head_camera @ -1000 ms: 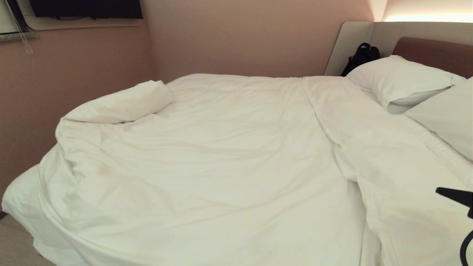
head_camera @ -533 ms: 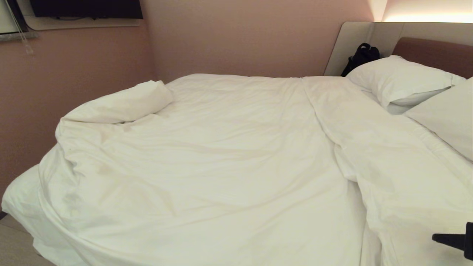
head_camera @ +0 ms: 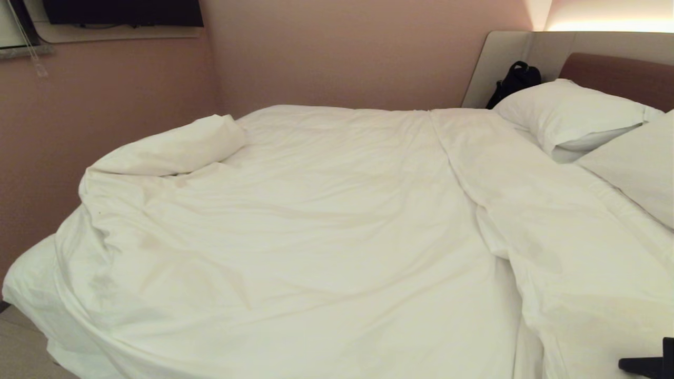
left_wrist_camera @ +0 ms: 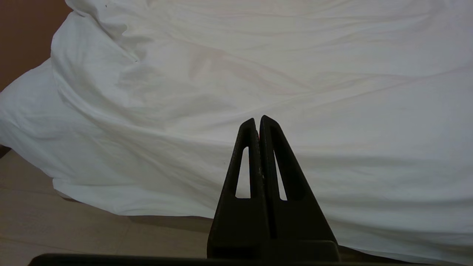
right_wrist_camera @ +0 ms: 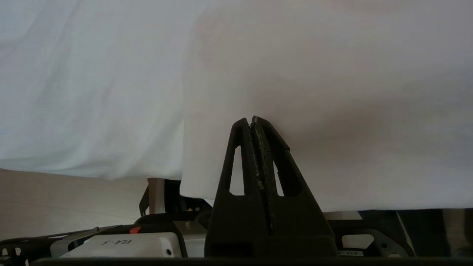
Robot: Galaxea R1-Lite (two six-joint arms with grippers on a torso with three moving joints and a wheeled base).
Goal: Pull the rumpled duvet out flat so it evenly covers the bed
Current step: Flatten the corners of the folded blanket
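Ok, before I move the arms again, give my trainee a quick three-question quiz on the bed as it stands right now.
1. True or false: the duvet already lies flat all over the bed.
2. What dark thing rests against the headboard, beyond the far pillow?
A) a black bag B) a lamp C) a folded towel
3. Fill in: both the left gripper and the right gripper are ____, with nothing held.

Key:
1. False; a bunched roll sits at the duvet's far left corner, and a long fold runs down the pillow side.
2. A, the black bag.
3. shut
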